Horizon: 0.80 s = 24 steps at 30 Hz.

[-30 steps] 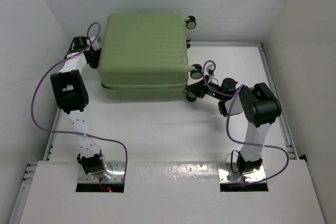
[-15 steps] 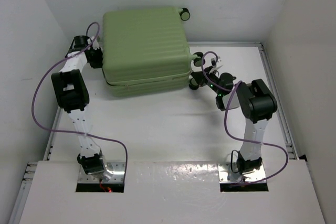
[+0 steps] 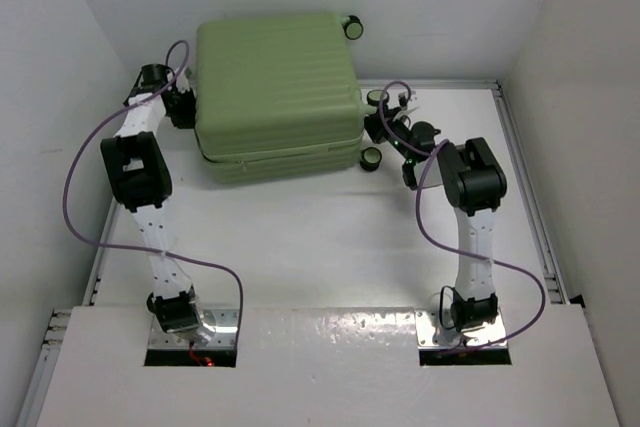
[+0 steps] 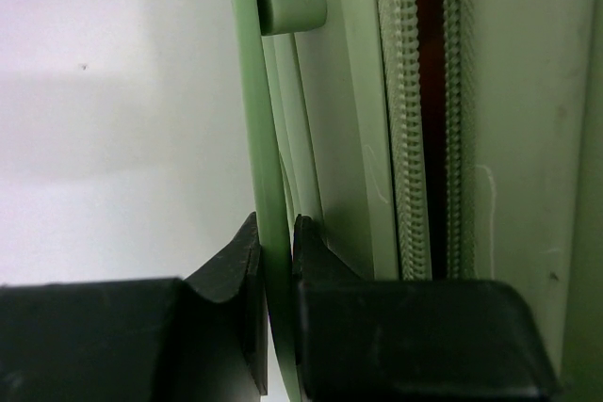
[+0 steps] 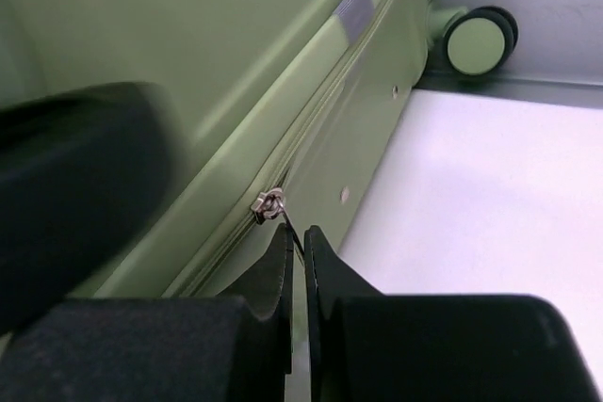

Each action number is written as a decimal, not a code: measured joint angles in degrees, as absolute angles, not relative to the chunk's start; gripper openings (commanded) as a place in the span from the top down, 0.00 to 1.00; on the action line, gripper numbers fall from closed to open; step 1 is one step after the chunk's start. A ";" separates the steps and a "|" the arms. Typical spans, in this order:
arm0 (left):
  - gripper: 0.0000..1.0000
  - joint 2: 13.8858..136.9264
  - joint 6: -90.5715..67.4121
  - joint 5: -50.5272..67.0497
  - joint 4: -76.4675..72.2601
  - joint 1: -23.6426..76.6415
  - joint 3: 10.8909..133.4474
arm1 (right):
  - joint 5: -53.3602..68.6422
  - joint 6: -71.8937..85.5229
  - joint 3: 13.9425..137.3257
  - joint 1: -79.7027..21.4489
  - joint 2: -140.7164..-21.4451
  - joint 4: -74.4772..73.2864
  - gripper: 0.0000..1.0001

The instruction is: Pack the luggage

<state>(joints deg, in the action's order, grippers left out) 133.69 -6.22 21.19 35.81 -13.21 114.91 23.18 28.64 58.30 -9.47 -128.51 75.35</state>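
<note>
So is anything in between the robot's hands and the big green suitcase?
Nothing visible. The left gripper pinches a thin green strip on the side of the luggage, and the right gripper is closed on its zipper pull.

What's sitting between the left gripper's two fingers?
A thin pale-green handle of the luggage, pinched by the left gripper; the left wrist view shows it.

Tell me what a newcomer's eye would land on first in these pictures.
A big pale-green suitcase lies flat, lid down, at the far middle of the white table, and it dwarfs everything else. The left end effector pinches a thin green handle on the suitcase's left side. The right end effector is closed on the small metal zipper pull on its right side.
</note>
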 measured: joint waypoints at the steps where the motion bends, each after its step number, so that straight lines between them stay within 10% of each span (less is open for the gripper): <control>1: 1.00 133.97 -6.11 21.37 36.16 -13.21 115.48 | 23.16 29.65 60.14 -9.41 -129.80 75.40 1.00; 19: 0.97 134.10 -1.39 21.50 37.21 -12.29 116.79 | 20.51 45.78 118.93 -9.76 -162.41 58.61 0.99; 21: 0.55 134.04 -0.80 21.23 37.19 -12.10 116.79 | 19.79 46.54 122.02 -9.91 -163.89 56.73 0.85; 24: 0.28 133.86 3.64 18.96 36.10 -12.38 116.77 | 18.90 47.77 115.26 -9.91 -160.75 56.03 0.61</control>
<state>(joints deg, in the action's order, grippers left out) 133.86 3.64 18.96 36.10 -12.38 116.77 18.90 47.77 115.26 -9.91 -160.75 56.03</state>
